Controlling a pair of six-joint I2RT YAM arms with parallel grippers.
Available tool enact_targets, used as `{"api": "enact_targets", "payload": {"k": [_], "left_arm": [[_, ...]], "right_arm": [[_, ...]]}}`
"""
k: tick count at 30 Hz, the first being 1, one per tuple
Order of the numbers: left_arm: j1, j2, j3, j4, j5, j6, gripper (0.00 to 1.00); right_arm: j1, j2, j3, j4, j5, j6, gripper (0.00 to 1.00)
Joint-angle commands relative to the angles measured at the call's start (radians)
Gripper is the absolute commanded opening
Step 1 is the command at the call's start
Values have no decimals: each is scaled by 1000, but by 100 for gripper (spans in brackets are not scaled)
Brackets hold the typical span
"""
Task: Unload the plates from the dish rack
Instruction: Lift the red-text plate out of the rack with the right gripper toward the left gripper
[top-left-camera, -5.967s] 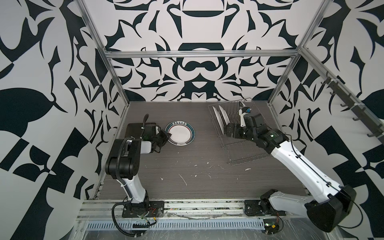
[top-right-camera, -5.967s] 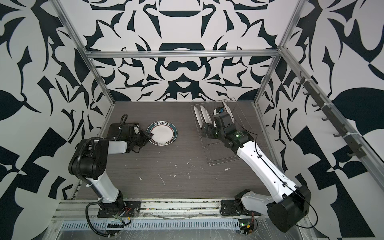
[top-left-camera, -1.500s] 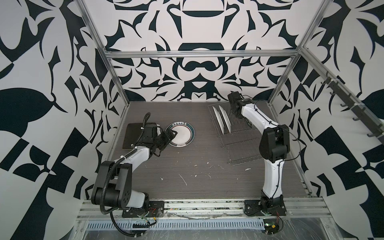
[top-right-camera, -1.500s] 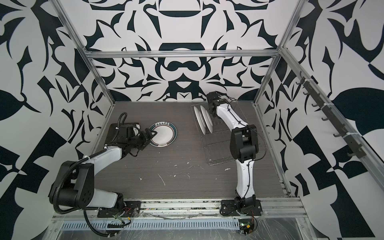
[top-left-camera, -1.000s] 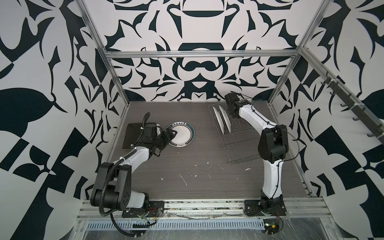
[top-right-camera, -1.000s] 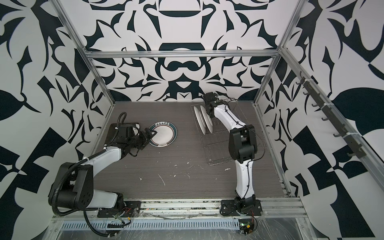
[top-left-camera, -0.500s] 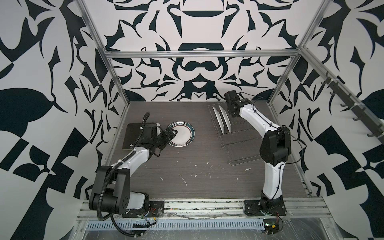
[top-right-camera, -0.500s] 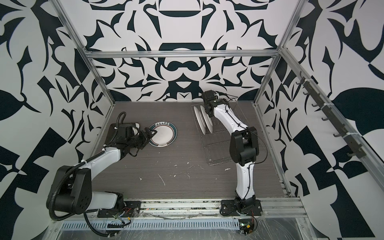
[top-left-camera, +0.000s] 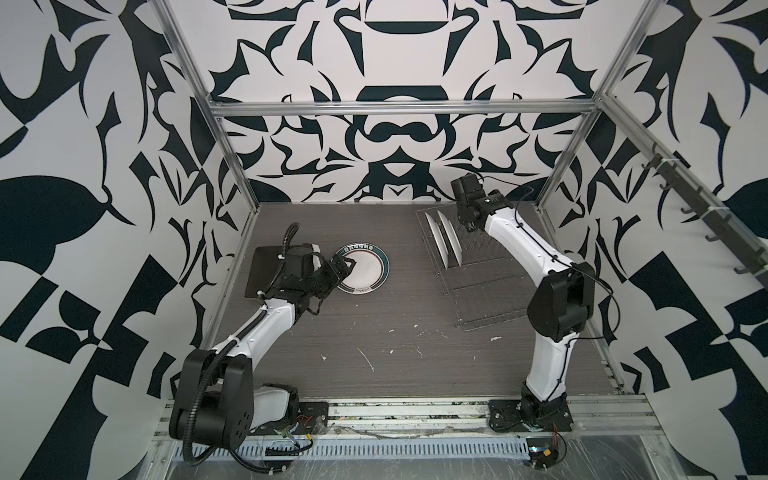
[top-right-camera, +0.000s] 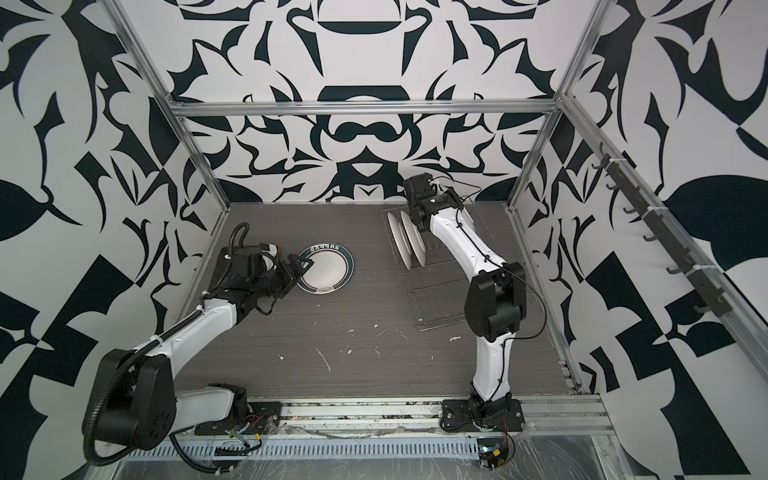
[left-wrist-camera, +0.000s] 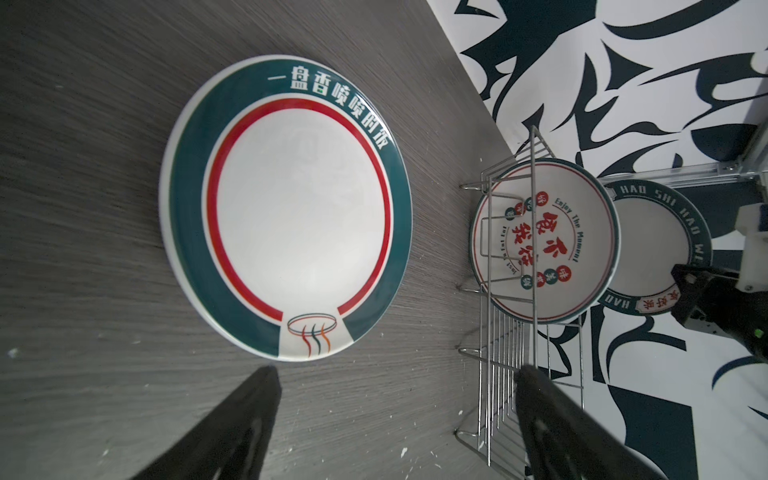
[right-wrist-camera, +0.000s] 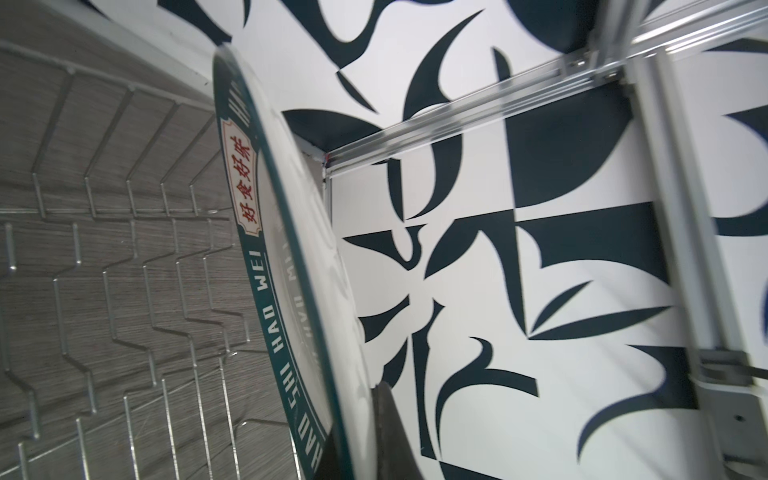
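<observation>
The silver wire dish rack (top-left-camera: 482, 291) (top-right-camera: 436, 299) lies at the back right with two plates upright at its far end. My right gripper (top-left-camera: 467, 222) (top-right-camera: 419, 224) (right-wrist-camera: 357, 449) is shut on the rim of the teal-rimmed plate (top-left-camera: 452, 243) (right-wrist-camera: 266, 257) (left-wrist-camera: 660, 249). The red-lettered plate (top-left-camera: 434, 237) (left-wrist-camera: 544, 245) stands just left of it. A teal-and-red-rimmed plate (top-left-camera: 365, 270) (top-right-camera: 330, 270) (left-wrist-camera: 286, 208) lies flat on the table. My left gripper (top-left-camera: 347, 266) (left-wrist-camera: 395, 370) is open and empty at its left edge. The dark square plate (top-left-camera: 259, 270) lies partly under my left arm.
The rack's near half (top-right-camera: 440, 303) holds only bare prongs. The patterned back wall and a metal corner post (top-left-camera: 559, 166) stand close behind my right gripper. White flecks (top-left-camera: 365, 357) dot the dark wood table.
My right gripper has edged slightly left at the rack's far end, still shut on the plate's rim. My left arm has stretched out a little; its gripper has opened by the flat plate.
</observation>
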Motion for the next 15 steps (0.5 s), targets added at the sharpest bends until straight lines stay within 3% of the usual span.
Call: {"api": "enact_targets", "payload": {"k": [1,15], "left_arm": [[-16,-48,24,-38,-21,19,93],[-150,-198,-25,-68,-135,54,92]], "right_arm": [[21,-114,-21,56,84,-20,0],[213,-437,-221,270,157,-154,0]]}}
